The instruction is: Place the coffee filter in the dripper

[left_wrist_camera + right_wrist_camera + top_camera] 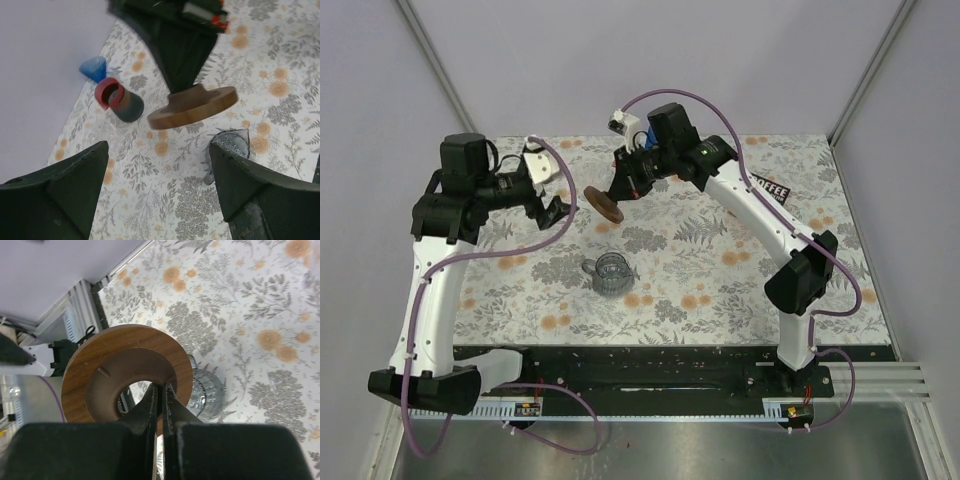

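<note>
A clear glass dripper with a handle stands on the flowered table, in the middle. It also shows in the left wrist view as the glass dripper, and under the ring in the right wrist view as the glass dripper. My right gripper is shut on the inner rim of a brown wooden ring, held tilted above the table behind the dripper. My left gripper hangs open and empty to the ring's left. A small blue cone lies near the wall; I cannot tell whether it is the coffee filter.
A dark cup with a red rim lies on its side next to the blue cone. A black packet marked COFFEE lies at the back right, partly under the right arm. Walls close in the table's back and sides.
</note>
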You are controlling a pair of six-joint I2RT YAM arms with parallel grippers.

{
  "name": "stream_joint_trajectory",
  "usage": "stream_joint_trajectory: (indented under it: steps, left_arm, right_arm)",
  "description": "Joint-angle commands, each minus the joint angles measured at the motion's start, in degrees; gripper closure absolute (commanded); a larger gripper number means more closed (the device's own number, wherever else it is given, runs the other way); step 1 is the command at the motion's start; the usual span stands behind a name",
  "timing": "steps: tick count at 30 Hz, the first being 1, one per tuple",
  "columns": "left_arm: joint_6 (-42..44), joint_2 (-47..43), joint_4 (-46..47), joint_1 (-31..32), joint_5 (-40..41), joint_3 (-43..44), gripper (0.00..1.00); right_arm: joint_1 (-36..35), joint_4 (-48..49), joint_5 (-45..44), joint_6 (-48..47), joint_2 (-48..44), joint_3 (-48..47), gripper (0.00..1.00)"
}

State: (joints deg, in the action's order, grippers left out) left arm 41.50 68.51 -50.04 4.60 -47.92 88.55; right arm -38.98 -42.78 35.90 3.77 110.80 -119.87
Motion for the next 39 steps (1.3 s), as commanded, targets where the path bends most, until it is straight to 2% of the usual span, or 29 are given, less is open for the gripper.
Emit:
stream_joint_trajectory:
  steps: [1,8,10,12,14,20,21,23,26,27,28,30,32,38,39]
  left_arm:
    - [15.2,-0.4,-6.6,4.6,-4.2,0.0,0.14]
    - [20.7,0.0,-6.6,8.8,-0.2,-3.2,0.13]
    - [21.1,0.1,-6.6,9.2,-0.7,-3.5,0.17]
    - [20.8,0.2,-6.6,9.8,-1.6,-3.7,0.28]
    - [20.6,0.2,-6.6,10.3,-2.3,-4.3,0.33]
    - [23.9,0.8,-8.7,12.6,-0.4,-7.4,0.36]
    - [24.0,0.9,-8.7,12.9,0.0,-7.7,0.4]
    - [23.5,1.1,-8.7,13.2,0.0,-7.6,0.57]
    - [21.9,1.3,-8.5,13.3,-0.7,-6.7,0.87]
    - [19.8,1.4,-7.8,13.3,-0.8,-6.5,0.96]
    - [16.3,1.3,-6.0,13.3,-0.1,-6.5,1.0]
    - [9.0,1.4,-3.0,13.2,2.0,-6.8,1.0]
    - [1.7,1.9,-0.9,13.3,4.1,-7.0,1.0]
    - [-22.4,2.9,2.2,13.0,8.2,-8.9,1.0]
    - [-25.2,2.9,2.4,12.8,7.7,-9.3,1.0]
  right_arm:
    - [0.0,-0.1,7.4,2.9,0.2,-0.2,1.0]
    - [0.0,6.7,12.5,6.9,-3.5,6.4,1.0]
    - [0.0,7.4,12.7,7.0,-4.2,7.8,1.0]
    - [0.0,7.9,13.2,7.3,-4.6,8.8,1.0]
    - [-0.1,8.1,13.8,7.3,-4.7,9.3,1.0]
    - [-0.1,8.7,15.0,6.6,-5.2,9.7,1.0]
    - [-0.2,8.7,15.2,6.4,-5.2,9.5,1.0]
    - [-0.1,8.6,15.3,6.2,-5.0,9.5,1.0]
    - [-0.1,8.2,14.8,5.8,-4.8,9.3,1.0]
    - [0.0,8.2,14.2,5.5,-4.9,9.4,1.0]
    - [0.0,8.1,13.0,5.2,-5.1,9.4,0.99]
    - [0.0,7.7,8.9,4.8,-6.0,9.9,0.82]
    - [0.1,6.9,2.7,4.1,-7.5,10.5,0.59]
    - [0.9,7.6,-20.8,3.1,-15.0,15.4,0.29]
    - [0.9,8.1,-24.1,2.5,-16.0,16.3,0.28]
